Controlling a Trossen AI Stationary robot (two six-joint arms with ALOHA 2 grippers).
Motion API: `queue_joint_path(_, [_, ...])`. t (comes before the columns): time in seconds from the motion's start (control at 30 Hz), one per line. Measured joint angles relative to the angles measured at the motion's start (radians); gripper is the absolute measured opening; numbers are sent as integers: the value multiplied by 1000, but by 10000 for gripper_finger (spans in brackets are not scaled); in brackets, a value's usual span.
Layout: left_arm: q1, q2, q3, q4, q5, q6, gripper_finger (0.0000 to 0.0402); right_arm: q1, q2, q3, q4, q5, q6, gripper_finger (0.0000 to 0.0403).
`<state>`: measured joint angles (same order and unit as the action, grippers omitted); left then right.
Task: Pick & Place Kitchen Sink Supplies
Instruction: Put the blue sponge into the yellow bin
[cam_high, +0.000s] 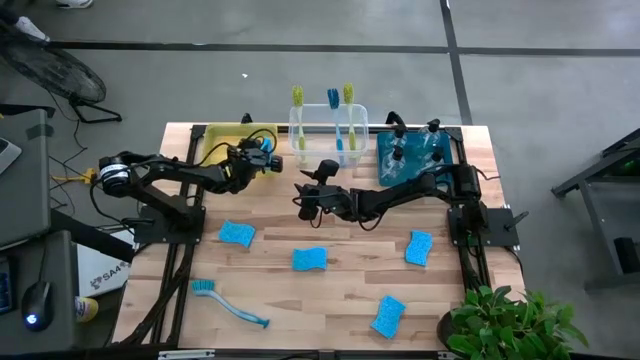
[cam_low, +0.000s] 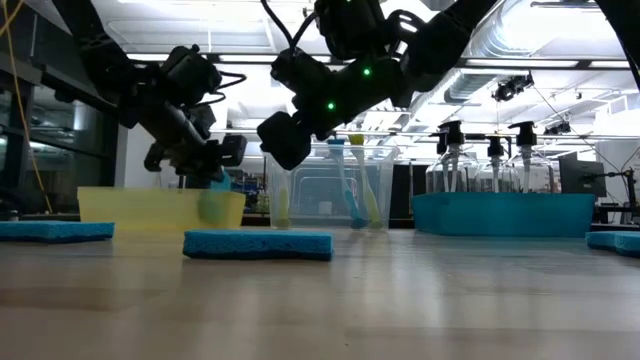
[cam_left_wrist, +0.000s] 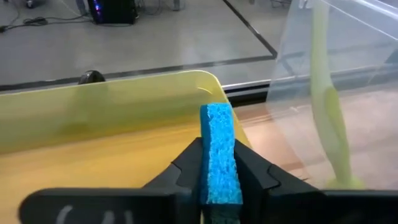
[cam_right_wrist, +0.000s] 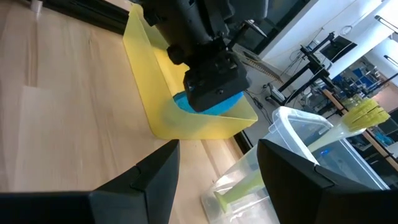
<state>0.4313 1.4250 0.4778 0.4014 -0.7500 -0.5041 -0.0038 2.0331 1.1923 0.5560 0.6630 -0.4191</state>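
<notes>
Grey floor surrounds a pale wooden table (cam_high: 330, 290) seen from above. At the frame's upper centre stand a yellow bin (cam_high: 222, 140), a clear bin (cam_high: 328, 135) with three upright dish brushes (cam_high: 334, 112), and a teal bin (cam_high: 420, 152) of spray bottles (cam_high: 408, 147). The left gripper (cam_high: 262, 152) is over the yellow bin's right end. The right gripper (cam_high: 305, 196) hangs above bare wood at mid-frame. Four blue sponges (cam_high: 237, 234) lie loose across the lower half, and a blue brush (cam_high: 228, 303) lies at lower left. From table height, a sponge (cam_low: 257, 244) lies flat in the foreground; behind it, left of centre, the left gripper (cam_low: 205, 172) dips toward the yellow bin (cam_low: 160, 208), and the right gripper (cam_low: 290, 125) hangs high at centre. Through the left wrist camera, the two dark fingers (cam_left_wrist: 186, 171) pinch a blue sponge (cam_left_wrist: 220, 155) held on edge above the yellow bin's (cam_left_wrist: 93, 115) interior. Through the right wrist camera, that arm's fingers (cam_right_wrist: 152, 177) stand wide apart with nothing between them, while farther off the left gripper (cam_right_wrist: 214, 87) sits over the yellow bin (cam_right_wrist: 146, 93) with blue showing beneath it.
</notes>
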Motion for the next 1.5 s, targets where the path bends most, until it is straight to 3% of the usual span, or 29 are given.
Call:
queue_joint_path(0.17, [0,0,0,8,10,0,108,0,0,0,-20,0,20,210])
queue_joint_path(0.37, [0,0,0,44,95,2,185,9,0,0,-66,7,45,209])
queue_joint_path(0.57, [0,0,0,55,151,7,235,35,-70,-1,-182,35,77,209])
queue_joint_path(0.9, [0,-16,0,77,123,56,241,45,-196,0,-450,38,220,210])
queue_joint_path(1.23, [0,-154,0,69,114,157,241,44,-227,0,-649,88,353,210])
queue_joint_path(1.33, [0,-203,-1,53,112,200,241,42,-227,0,-776,114,459,211])
queue_joint_path(1.5, [0,-274,0,-9,111,284,241,35,-227,-41,-953,68,679,207])
